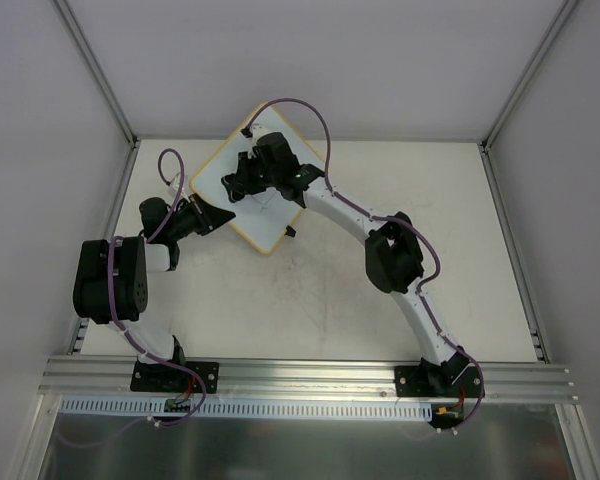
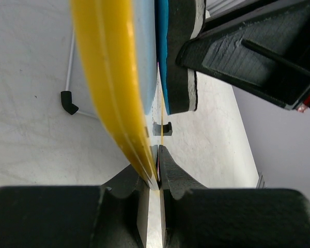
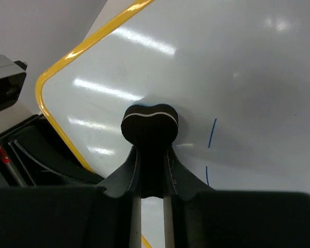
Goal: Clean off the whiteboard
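Note:
The whiteboard (image 1: pixel 271 223) has a yellow frame and lies turned like a diamond at the back of the table, lifted at one side. My left gripper (image 1: pixel 213 216) is shut on its lower left edge; the left wrist view shows the yellow frame (image 2: pixel 111 77) pinched between the jaws of the left gripper (image 2: pixel 157 166). My right gripper (image 1: pixel 243 183) is over the board, shut on a black eraser (image 3: pixel 149 123) pressed against the white surface (image 3: pixel 237 67). Short blue pen strokes (image 3: pixel 212 133) lie just right of the eraser. The eraser's blue and black foam (image 2: pixel 178 57) also shows edge-on.
A black clip foot (image 1: pixel 290 231) sits at the board's lower right edge. A small black clip (image 2: pixel 68 102) lies on the table under the board. White walls and metal posts enclose the table.

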